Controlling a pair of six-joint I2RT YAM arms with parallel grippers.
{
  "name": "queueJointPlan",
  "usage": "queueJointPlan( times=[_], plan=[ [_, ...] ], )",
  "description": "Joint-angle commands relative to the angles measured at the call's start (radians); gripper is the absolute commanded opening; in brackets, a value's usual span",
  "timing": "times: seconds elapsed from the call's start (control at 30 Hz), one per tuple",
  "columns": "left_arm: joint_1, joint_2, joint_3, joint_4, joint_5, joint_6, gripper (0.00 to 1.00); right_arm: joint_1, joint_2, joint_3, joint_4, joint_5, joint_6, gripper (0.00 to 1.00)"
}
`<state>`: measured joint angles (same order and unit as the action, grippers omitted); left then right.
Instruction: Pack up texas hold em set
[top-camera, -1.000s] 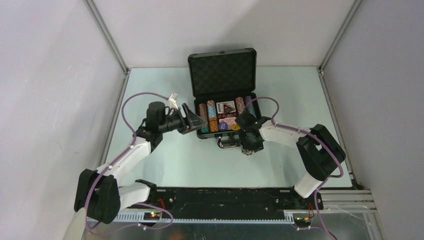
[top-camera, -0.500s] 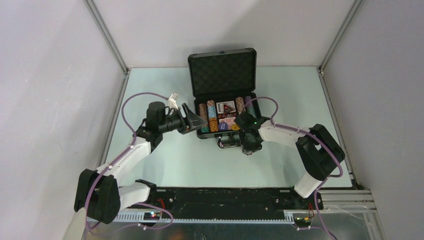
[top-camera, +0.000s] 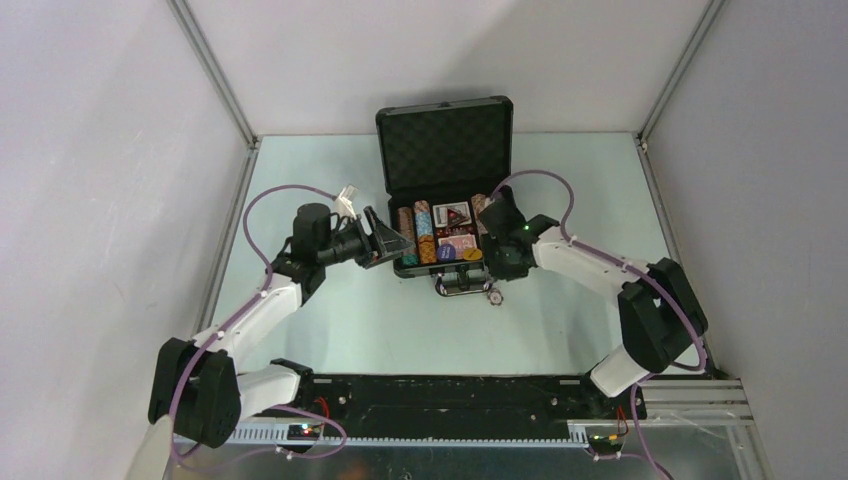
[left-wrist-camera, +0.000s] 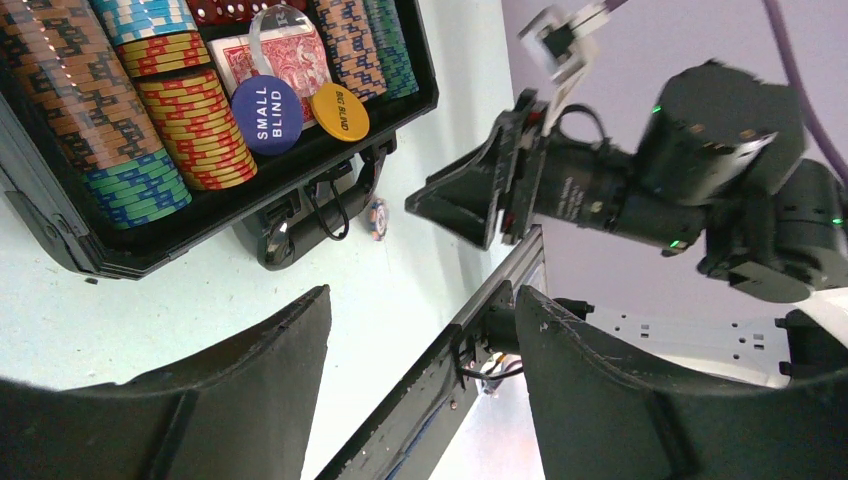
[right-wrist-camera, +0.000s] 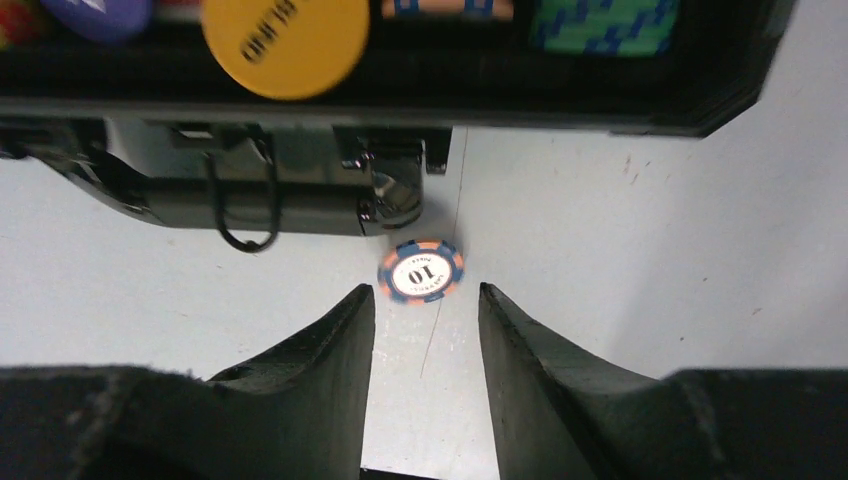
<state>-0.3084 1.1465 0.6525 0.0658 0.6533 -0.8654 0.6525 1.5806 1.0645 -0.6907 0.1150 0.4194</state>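
- One black case (top-camera: 445, 148) stands open on the desk (top-camera: 330, 320), with its foam-lined lid upright at the far side.
- Four rows of striped chips (left-wrist-camera: 195, 125) lie on edge in the case tray.
- One red-backed card deck (left-wrist-camera: 300, 55) lies between the rows.
- Two discs rest at the near end of the tray: a blue one (left-wrist-camera: 267, 114) marked SMALL BLIND and a yellow one (left-wrist-camera: 339, 112) marked BIG BLIND. They lie close to each other.
- One loose chip (right-wrist-camera: 421, 271), orange and blue and marked 10, lies flat on the desk, just beside the case handle (right-wrist-camera: 150, 205) and outside the case.
- The left arm (top-camera: 270, 295) reaches level toward the case's left wall. Its jaws are spread wide and hold nothing.
- The right arm (top-camera: 580, 262) bends over the case's near right corner, pointing down at the desk. Its jaws stand partly apart and empty, with the loose chip just beyond their tips.
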Motion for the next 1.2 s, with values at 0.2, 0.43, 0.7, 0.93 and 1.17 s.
queueJointPlan(
  times=[0.2, 0.43, 0.7, 0.93, 1.17],
  plan=[
    [-0.006, 0.0, 0.001, 0.029, -0.006, -0.007, 0.72, -0.063, 0.054, 0.21, -0.055, -0.009, -0.07, 0.51],
    [-0.007, 0.002, -0.001, 0.029, -0.008, -0.006, 0.72, -0.038, 0.008, 0.094, -0.027, -0.028, -0.038, 0.67],
    [-0.007, 0.009, -0.004, 0.029, -0.011, -0.005, 0.72, -0.02, -0.032, -0.067, 0.047, -0.061, -0.001, 0.72],
    [-0.006, 0.007, -0.004, 0.029, -0.011, -0.004, 0.72, 0.021, 0.041, -0.07, 0.082, -0.046, 0.015, 0.68],
    [-0.007, 0.005, -0.007, 0.028, -0.012, -0.005, 0.72, 0.039, 0.083, -0.071, 0.09, -0.02, 0.02, 0.66]
  ],
)
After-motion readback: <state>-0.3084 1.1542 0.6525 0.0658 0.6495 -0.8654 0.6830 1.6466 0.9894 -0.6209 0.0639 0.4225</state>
